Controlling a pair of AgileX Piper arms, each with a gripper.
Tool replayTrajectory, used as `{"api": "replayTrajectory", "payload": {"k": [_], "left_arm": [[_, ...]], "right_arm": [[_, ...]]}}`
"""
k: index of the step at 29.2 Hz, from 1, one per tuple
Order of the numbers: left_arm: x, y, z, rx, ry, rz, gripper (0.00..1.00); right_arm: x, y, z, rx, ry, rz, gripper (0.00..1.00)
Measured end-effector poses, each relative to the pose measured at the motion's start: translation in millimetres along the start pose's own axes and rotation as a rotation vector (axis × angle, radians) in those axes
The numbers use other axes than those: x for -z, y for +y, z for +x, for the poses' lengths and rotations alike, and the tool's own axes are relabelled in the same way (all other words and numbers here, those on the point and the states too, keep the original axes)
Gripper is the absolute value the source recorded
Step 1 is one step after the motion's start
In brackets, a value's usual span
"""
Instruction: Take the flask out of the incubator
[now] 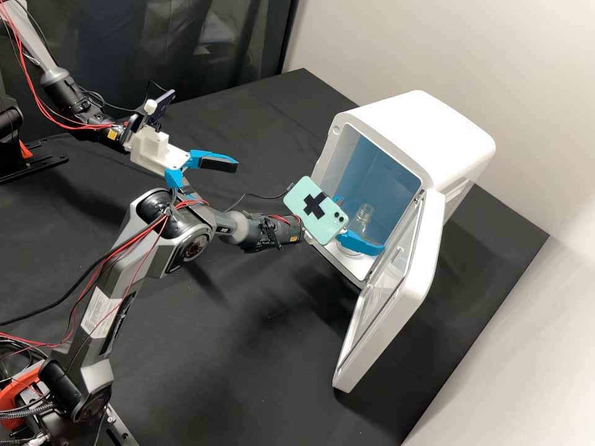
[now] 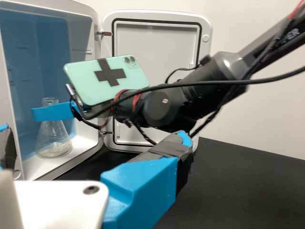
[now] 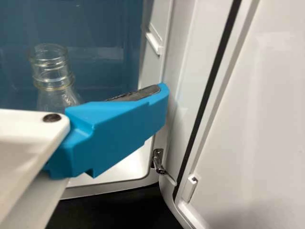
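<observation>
Standing inside the incubator (image 1: 434, 136) just by the spread right jaws, the glass flask (image 3: 50, 81) looks light, stiff, slippery and breakable, best pinched gently around its narrow neck.

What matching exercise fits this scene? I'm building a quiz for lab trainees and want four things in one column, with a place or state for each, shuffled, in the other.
Things
1. flask
2. door
3. left gripper
4. right gripper

Places or states
A. swung wide on its hinges
B. open, above the bench, away from the incubator
C. upright on the incubator's floor
D. in the incubator's opening, beside the flask

Pairs: 1-C, 2-A, 3-B, 4-D
</observation>
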Motion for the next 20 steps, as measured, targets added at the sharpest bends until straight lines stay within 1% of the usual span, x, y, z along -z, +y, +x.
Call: {"api": "replayTrajectory", "payload": {"k": [3, 4, 6, 7, 8, 10, 13, 14, 16, 18, 20], "left_arm": [[-1.9, 0.4, 0.6, -0.003, -0.003, -0.004, 1.0], [-2.5, 0.1, 0.6, -0.002, -0.005, -0.003, 1.0], [-2.6, 0.6, 0.9, -0.003, -0.006, -0.003, 1.0], [-3.3, 0.6, 1.0, -0.003, -0.008, -0.003, 1.0], [-3.2, 1.0, 1.2, -0.005, -0.008, -0.003, 1.0], [-3.6, 2.4, 2.0, -0.01, -0.009, -0.003, 1.0], [-4.3, 2.6, 2.3, -0.011, -0.012, -0.001, 1.0], [-4.1, 2.7, 2.3, -0.011, -0.011, 0.003, 1.0], [-4.5, 2.5, 2.3, -0.01, -0.012, 0.002, 1.0], [-4.5, 2.5, 2.3, -0.01, -0.012, 0.002, 1.0], [-4.5, 2.5, 2.3, -0.01, -0.012, 0.002, 1.0]], "right_arm": [[3.3, 0.0, 3.1, -0.013, -0.017, 0.021, 1.0], [2.8, -1.4, 4.5, -0.014, -0.025, 0.021, 1.0], [5.1, -0.5, 7.1, -0.024, -0.031, 0.034, 1.0], [5.0, -1.0, 8.4, -0.024, -0.036, 0.033, 1.0], [5.1, -0.9, 9.3, -0.024, -0.041, 0.039, 1.0], [7.9, -1.6, 10.1, -0.028, -0.045, 0.047, 1.0], [8.5, -2.5, 10.0, -0.021, -0.048, 0.046, 1.0], [8.3, -2.3, 10.0, -0.022, -0.049, 0.048, 1.0], [9.8, -0.8, 8.8, -0.017, -0.047, 0.05, 1.0], [9.7, -0.5, 6.4, -0.005, -0.049, 0.05, 1.0], [12.0, 0.5, 1.6, 0.011, -0.037, 0.035, 1.0]]}}
